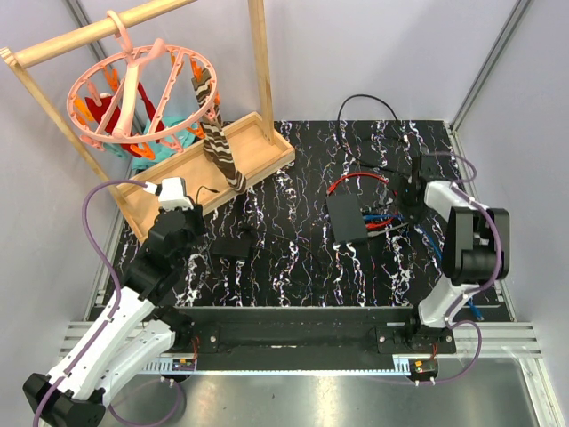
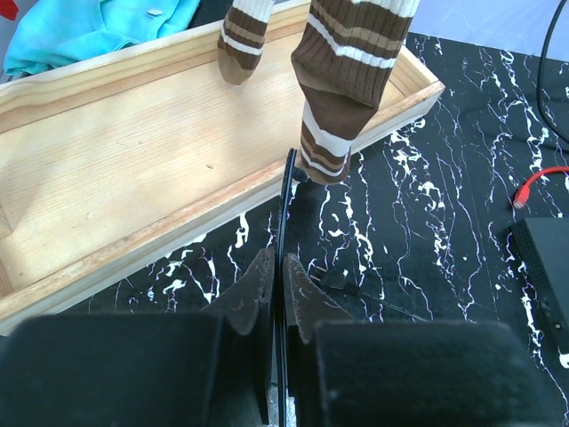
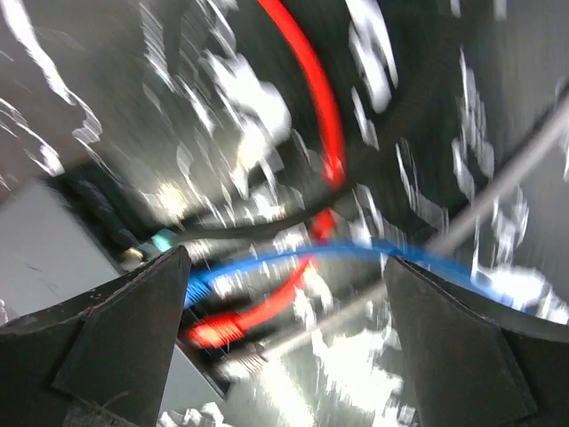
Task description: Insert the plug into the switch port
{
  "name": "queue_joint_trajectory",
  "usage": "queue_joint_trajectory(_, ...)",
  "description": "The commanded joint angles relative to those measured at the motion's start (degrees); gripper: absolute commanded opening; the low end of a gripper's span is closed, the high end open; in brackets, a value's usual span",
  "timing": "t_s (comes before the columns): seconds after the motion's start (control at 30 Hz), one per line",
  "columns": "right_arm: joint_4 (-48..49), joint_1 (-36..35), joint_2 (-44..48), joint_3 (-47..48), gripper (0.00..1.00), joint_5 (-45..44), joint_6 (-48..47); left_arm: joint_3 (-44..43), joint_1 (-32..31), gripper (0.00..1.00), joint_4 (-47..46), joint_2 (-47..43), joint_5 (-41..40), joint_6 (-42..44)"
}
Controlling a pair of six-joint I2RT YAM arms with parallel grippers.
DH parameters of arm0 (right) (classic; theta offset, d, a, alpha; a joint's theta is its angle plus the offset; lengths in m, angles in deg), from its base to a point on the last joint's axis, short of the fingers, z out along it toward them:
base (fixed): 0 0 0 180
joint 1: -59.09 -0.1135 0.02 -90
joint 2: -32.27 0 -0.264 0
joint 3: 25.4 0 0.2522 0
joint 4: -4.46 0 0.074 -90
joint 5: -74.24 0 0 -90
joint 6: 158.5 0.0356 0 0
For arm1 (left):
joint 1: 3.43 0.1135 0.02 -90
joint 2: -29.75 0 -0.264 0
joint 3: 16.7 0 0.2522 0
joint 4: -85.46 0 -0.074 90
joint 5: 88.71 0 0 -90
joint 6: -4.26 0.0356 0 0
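The switch [image 1: 346,218] is a flat black box mid-table; its corner shows at the right edge of the left wrist view [image 2: 544,267]. Red, blue and grey cables [image 1: 382,222] gather at its right long edge. My right gripper [image 1: 411,194] hangs open just above them; its blurred view shows a red plug [image 3: 212,331], a blue cable [image 3: 356,253] and a grey plug [image 3: 244,360] between the jaws [image 3: 284,267]. My left gripper [image 1: 189,209] [image 2: 278,260] is shut on a thin black cord [image 2: 286,182]. A small black plug [image 2: 345,287] lies on the table just right of its fingertips. The black adapter block [image 1: 233,246] lies nearby.
A wooden tray [image 1: 258,156] [image 2: 133,151] with a frame stands at the back left, holding a pink clip hanger [image 1: 142,89] and a hanging brown striped sock [image 1: 222,156] [image 2: 342,80]. A black cable loops at the back right [image 1: 369,102]. A red cable end [image 2: 531,185] lies near the switch.
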Motion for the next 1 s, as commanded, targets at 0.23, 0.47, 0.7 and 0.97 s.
queue_joint_trajectory(0.23, 3.77, 0.05, -4.32, 13.15, 1.00, 8.07, -18.57, 0.56, 0.24, 0.07, -5.09, -0.47, 5.15, 1.92)
queue_joint_trajectory(0.47, 7.19, -5.29, 10.52, 5.33, 1.00, 12.37, -7.95, 1.79, 0.24, 0.09, -11.58, 1.63, 21.75, 6.04)
queue_joint_trajectory(0.7, 22.88, -14.53, 17.57, -5.46, 0.99, 20.27, 17.40, 2.50, 0.15, 0.09, -19.32, 6.11, 38.54, 5.52)
queue_joint_trajectory(0.97, 46.18, -23.41, 16.01, -14.36, 0.97, 22.92, 42.15, -0.05, -1.69, 0.09, -24.43, 13.23, 42.87, 3.41)
